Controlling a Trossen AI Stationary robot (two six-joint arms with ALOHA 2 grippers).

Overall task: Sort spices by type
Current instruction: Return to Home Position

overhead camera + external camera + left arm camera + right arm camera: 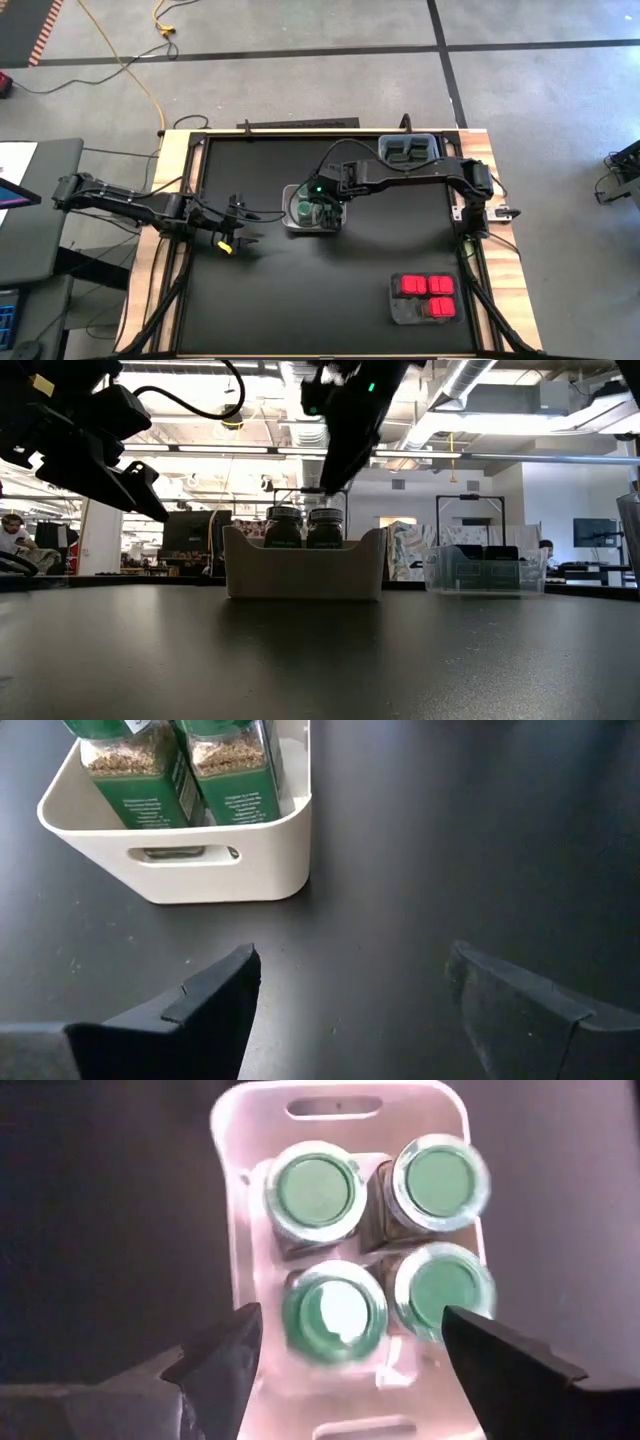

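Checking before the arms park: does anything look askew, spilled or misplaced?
Nothing stands out. Four jars stand upright in the white bin, dark tins sit in the clear bin, red boxes in the grey tray. No spill shows. The right gripper hangs open over the jars; the left gripper waits open nearby.

Four green-lidded jars (318, 1188) stood upright in a 2x2 block inside the white bin (330, 1105), packed close together. They had clear glass, green labels, tan-brown seasoning showing under the caps, and round lids facing up.

Dark tins (408, 152) had greenish tops. Two tops showed side by side in a clear bin (408, 137), well apart from the white bin, toward the right arm's side and the table's far edge.

At least three red boxes (413, 287) lay flat, clustered and touching, in a grey tray (398, 318). That sat well apart from the white bin, on the right arm's side toward the near edge.
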